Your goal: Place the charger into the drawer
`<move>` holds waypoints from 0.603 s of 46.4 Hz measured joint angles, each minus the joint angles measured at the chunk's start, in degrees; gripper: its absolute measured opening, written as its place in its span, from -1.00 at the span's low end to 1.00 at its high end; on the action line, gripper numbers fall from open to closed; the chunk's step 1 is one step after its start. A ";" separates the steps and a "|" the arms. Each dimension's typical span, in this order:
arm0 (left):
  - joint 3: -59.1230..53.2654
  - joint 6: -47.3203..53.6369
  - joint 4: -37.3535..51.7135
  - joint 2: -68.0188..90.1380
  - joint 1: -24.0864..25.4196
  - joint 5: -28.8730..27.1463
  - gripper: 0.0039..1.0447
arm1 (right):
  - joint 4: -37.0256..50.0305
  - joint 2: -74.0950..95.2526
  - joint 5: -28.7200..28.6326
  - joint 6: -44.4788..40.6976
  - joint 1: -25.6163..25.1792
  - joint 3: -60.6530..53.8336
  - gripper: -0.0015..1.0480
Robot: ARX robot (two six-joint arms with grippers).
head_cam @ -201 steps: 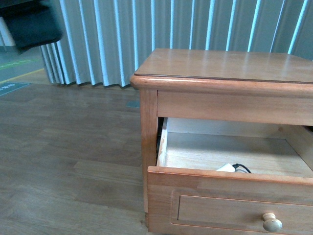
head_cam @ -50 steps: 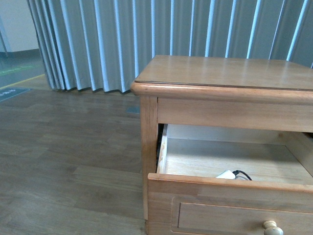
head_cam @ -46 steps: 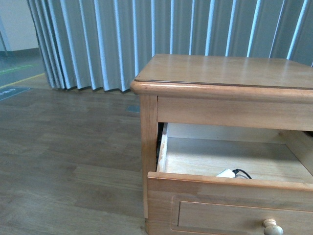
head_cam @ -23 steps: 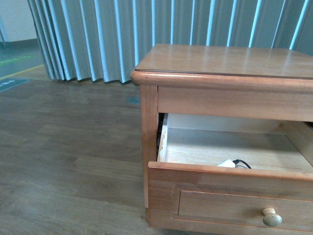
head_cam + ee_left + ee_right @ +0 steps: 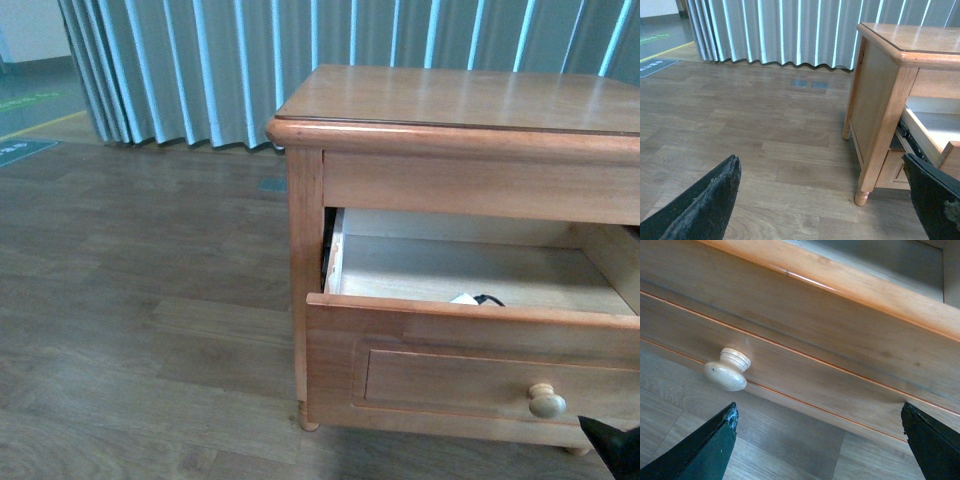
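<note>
Wood floor; charger (image 5: 464, 299) inside open drawer (image 5: 470, 345), right tool (image 5: 817, 440) spread near knob (image 5: 727, 370)

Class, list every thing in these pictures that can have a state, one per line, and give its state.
Drawer: pulled open, its pale inside showing.
Charger: lying inside the drawer, mostly hidden behind the drawer front, black cable beside it.
Knob: on the drawer front, not gripped.
Left gripper: open, empty, away from the cabinet.
Right gripper: open, empty, near the knob without touching it.
Curtain: drawn shut.
</note>
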 joint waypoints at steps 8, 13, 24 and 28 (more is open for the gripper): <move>0.00 0.00 0.00 0.00 0.00 0.00 0.89 | 1.07 3.39 1.60 0.35 2.21 3.69 0.84; 0.00 0.00 0.00 0.00 0.00 0.00 0.89 | 1.60 5.95 2.99 0.61 3.76 6.95 0.84; 0.00 0.00 0.00 0.00 0.00 0.00 0.89 | 4.20 13.18 6.25 1.33 6.88 15.32 0.84; 0.00 0.00 0.00 0.00 0.00 0.00 0.89 | 4.44 15.23 6.84 1.53 7.56 17.84 0.84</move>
